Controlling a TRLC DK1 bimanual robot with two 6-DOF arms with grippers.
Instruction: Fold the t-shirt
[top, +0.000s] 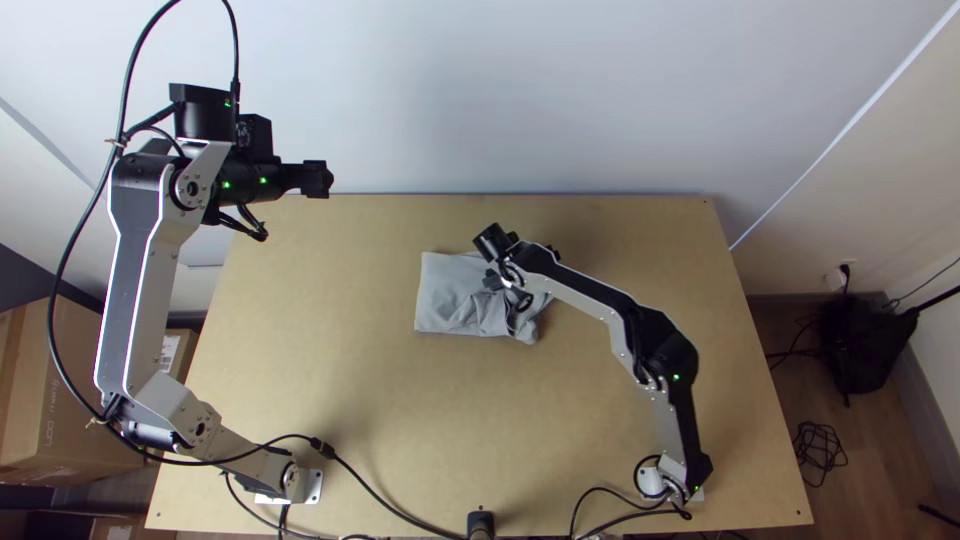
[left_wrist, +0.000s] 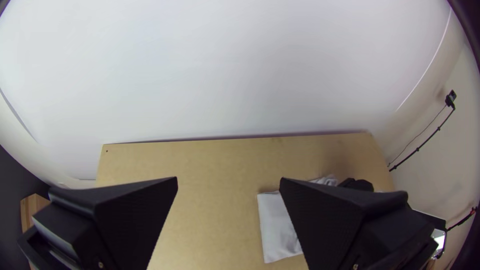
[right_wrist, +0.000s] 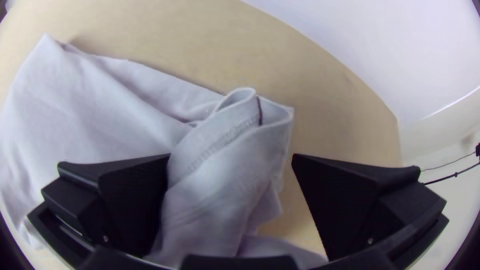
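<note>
Basically, t-shirt (top: 452, 292) lies as a compact folded bundle on the far half of the tabletop (top: 400, 400), long axis roughly left-right, right end bunched. Right end effector (right_wrist: 231, 155) is the near one: fingers spread, raised fold (right_wrist: 215, 195) in the gap between them. Can't tell contact. Looks like a pinch or tidy of that end next; alignment to the fold matters. Left end effector (left_wrist: 229, 178): spread, well apart, off the bundle's left side.
</note>
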